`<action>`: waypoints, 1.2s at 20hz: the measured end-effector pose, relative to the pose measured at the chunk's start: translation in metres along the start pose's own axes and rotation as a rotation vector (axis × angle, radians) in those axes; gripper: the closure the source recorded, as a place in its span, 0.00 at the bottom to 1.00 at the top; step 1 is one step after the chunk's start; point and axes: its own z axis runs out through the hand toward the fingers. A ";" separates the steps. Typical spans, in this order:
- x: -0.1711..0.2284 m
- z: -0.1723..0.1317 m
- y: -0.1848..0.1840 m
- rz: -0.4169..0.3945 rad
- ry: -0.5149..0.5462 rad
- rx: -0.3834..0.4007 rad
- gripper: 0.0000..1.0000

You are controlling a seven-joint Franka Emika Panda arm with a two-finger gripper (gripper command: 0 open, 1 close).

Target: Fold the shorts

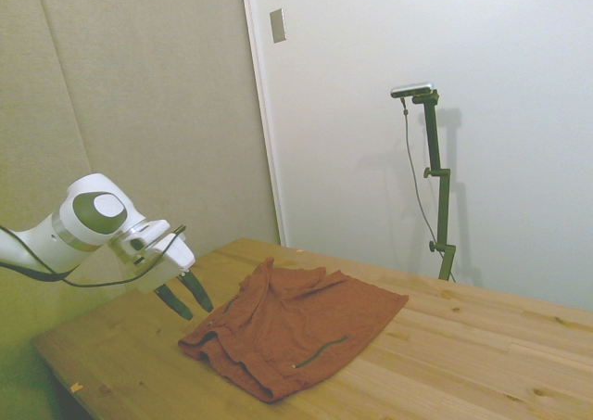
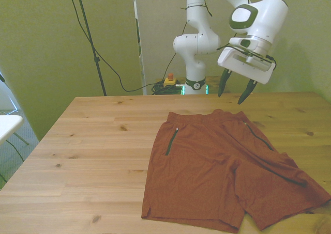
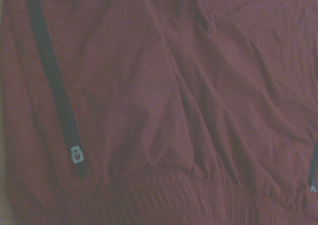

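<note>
The wooden table (image 2: 88, 141) has pale planks with darker knots, and the boards run across the front view. Directly on it lie the shorts (image 2: 222, 167), rust-red, spread out flat and wrinkled. Their gathered waistband (image 3: 198, 197) is toward the far edge of the table, the two legs toward the near edge. On the front view's right, one leg reaches the picture's edge. A dark zipper line (image 2: 171, 141) runs down from the waistband on each side.

Pincer (image 2: 237, 91) raised and tilted
Hangs with fingers (image 1: 196, 291) spread apart, angled down off the white wrist, gripping nothing.
</note>
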 end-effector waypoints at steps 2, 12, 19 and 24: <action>-0.033 -0.012 -0.010 -0.033 0.017 -0.025 0.00; -0.075 0.021 -0.047 -0.089 0.095 -0.063 0.00; -0.074 0.039 -0.057 -0.107 0.123 -0.122 0.00; -0.065 0.051 -0.054 -0.104 0.140 -0.167 1.00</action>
